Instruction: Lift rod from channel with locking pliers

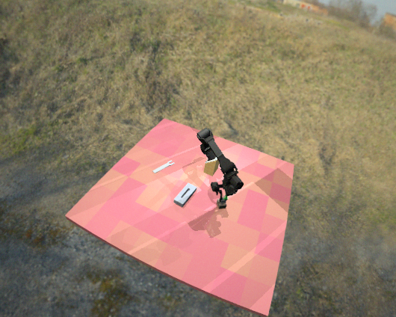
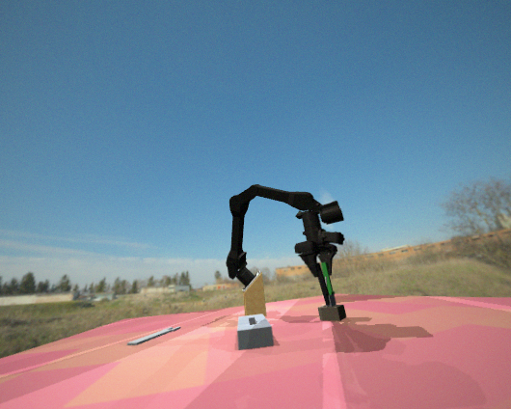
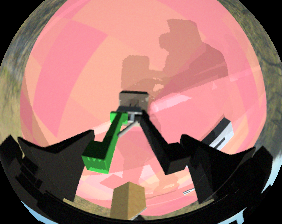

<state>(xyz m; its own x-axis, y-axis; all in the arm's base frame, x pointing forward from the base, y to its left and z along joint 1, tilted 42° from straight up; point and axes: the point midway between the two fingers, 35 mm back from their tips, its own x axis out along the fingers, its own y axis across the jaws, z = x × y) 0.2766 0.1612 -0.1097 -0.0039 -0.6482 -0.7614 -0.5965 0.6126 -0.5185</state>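
In the top view, the pliers (image 1: 225,199) (image 2: 326,280) (image 3: 108,145) stand in the holster (image 1: 221,205) (image 2: 332,313) (image 3: 134,100), which is to the right of the channel block (image 1: 179,202) (image 2: 255,337) (image 3: 221,135); the wrench (image 1: 163,167) (image 2: 153,336) lies (well apart from the holster) on the block's left.

arm (image 1: 220,154) (image 2: 273,193): black, raised, arched up and over, forearm slanting down to wrist
wrist (image 1: 232,184) (image 2: 312,227): bent, hand section pointing down
gripper (image 1: 221,196) (image 2: 325,274) (image 3: 138,137): low, fingers downward, spread wide, nothing pinched (easy one)
fingers: two, dark, tapered, apart
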